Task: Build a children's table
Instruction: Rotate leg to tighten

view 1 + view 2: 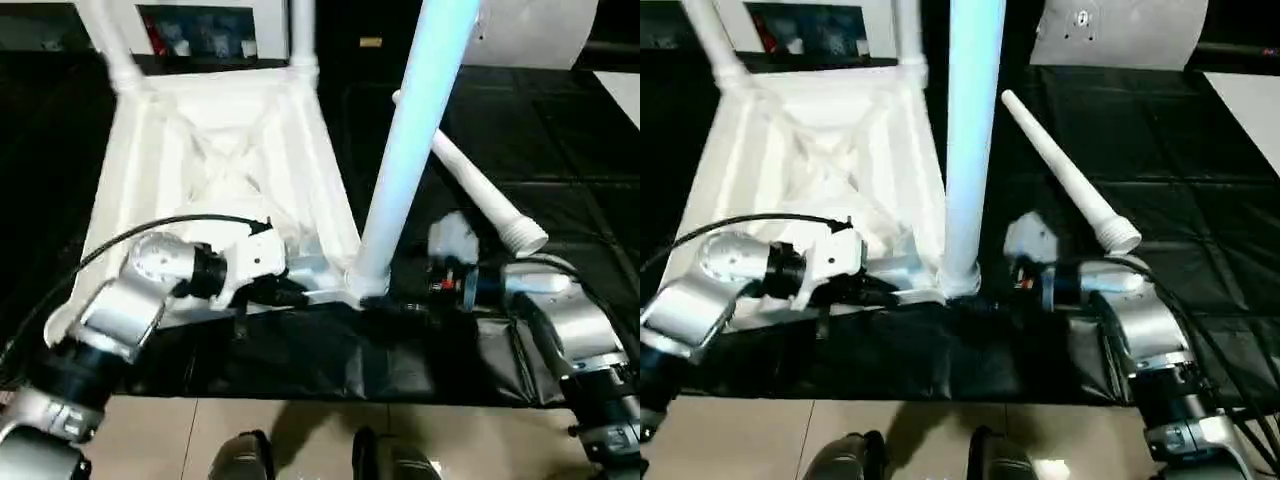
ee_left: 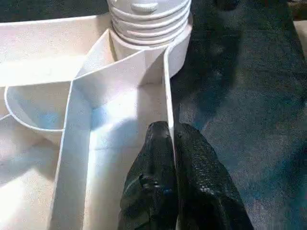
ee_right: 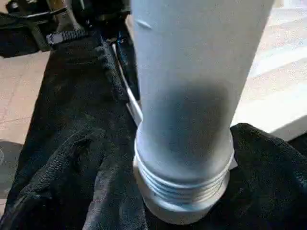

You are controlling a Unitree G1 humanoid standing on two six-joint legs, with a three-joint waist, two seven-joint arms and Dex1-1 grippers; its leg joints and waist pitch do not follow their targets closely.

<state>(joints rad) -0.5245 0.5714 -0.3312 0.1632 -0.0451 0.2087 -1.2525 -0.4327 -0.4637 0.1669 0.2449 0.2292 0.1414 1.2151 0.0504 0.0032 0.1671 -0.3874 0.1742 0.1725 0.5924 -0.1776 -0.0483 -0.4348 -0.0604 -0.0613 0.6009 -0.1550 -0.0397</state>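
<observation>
A: From the head camera, the children's table (image 1: 225, 170) is lying upside down on the black-covered worktable (image 1: 560, 150), its X-shaped ribs facing up. Two legs are standing in the far corner sockets, and a third leg (image 1: 415, 140) is rising from the near corner toward the robot's right.

B: And the fourth?

A: The loose leg (image 1: 1065, 175) is lying flat on the black cloth, well apart from the top, its ridged threaded end pointing toward the right gripper (image 1: 420, 306). It is a long tapered white tube.

B: What is the left wrist camera adding?

A: It is looking down into the ribbed underside: thin smooth plastic walls, a curved rib, and the threaded rings of the standing leg sitting in its round socket. The left gripper (image 2: 169, 136) is pinching the thin rim wall of the top, one textured black finger on each side.

B: And the right wrist camera?

A: It is showing the standing leg close up, a smooth matte tube ending in ridged threads at the socket, with wrinkled black cloth around it. Its fingers aren't telling me much there; from the head camera that gripper is sitting just beside the leg's base, jaws spread wide, gripping nothing.
</observation>
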